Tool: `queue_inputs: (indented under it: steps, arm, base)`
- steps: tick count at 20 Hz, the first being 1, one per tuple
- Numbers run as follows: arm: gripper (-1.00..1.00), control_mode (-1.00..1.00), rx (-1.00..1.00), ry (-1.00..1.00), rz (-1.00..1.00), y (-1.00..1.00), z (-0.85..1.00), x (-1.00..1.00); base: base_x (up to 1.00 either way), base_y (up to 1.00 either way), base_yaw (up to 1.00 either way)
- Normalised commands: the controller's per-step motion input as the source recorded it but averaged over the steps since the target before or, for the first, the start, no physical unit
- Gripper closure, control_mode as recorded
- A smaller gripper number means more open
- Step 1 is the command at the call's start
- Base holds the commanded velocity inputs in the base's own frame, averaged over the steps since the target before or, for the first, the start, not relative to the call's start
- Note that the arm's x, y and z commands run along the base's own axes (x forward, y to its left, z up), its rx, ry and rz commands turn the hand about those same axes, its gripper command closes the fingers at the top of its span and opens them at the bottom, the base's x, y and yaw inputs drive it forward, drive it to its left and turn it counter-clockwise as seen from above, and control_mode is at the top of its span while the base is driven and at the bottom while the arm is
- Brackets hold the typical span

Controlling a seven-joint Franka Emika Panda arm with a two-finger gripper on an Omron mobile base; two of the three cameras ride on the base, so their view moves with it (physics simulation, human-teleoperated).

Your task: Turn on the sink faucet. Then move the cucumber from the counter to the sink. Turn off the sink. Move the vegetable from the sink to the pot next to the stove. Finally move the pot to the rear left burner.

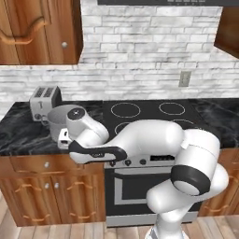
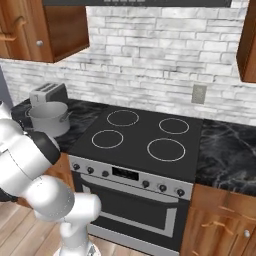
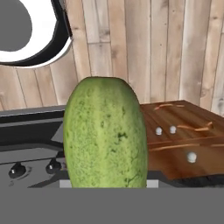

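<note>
1. My arm bends low across the front of the stove (image 1: 149, 116), and my wrist reaches left to the pot (image 1: 58, 120).
2. My claw itself is hidden behind my wrist in the left base view; it sits at the front edge of the counter (image 1: 23, 135), just in front of the pot.
3. In the hand view the cucumber (image 3: 105, 133) stands close against the camera, rising from between my fingers. My fingertips are covered by it, but the cucumber's place shows that my claw is clenched on it.
4. The cucumber is therefore in my grip, above the counter's front edge beside the pot, not inside the pot.
5. The pot stands on the left counter, near the stove's left edge, with the toaster (image 1: 44, 100) just behind it toward the wall.
6. In the right base view the pot (image 2: 50, 117) and toaster (image 2: 47, 93) stand at the counter's far left end.
7. Behind the cucumber, the hand view shows stove knobs (image 3: 17, 169) and wooden cabinet doors (image 3: 183, 140).
</note>
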Motion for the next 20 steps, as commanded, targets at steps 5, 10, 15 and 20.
queue_inputs:
  steps: [5, 10, 15, 20]
  arm:
    - [1.00, 1.00, 0.00, 0.00, 0.00, 0.00, 0.00, 0.00]
    - [1.00, 1.00, 0.00, 0.00, 0.00, 0.00, 0.00, 0.00]
    - [1.00, 1.00, 0.00, 0.00, 0.00, 0.00, 0.00, 0.00]
    - [1.00, 1.00, 0.00, 0.00, 0.00, 0.00, 0.00, 0.00]
  base:
    - [0.24, -0.26, -0.04]
    - [0.36, 0.25, -0.17]
    - [0.38, 0.45, -0.20]
    - [0.25, 0.54, -0.15]
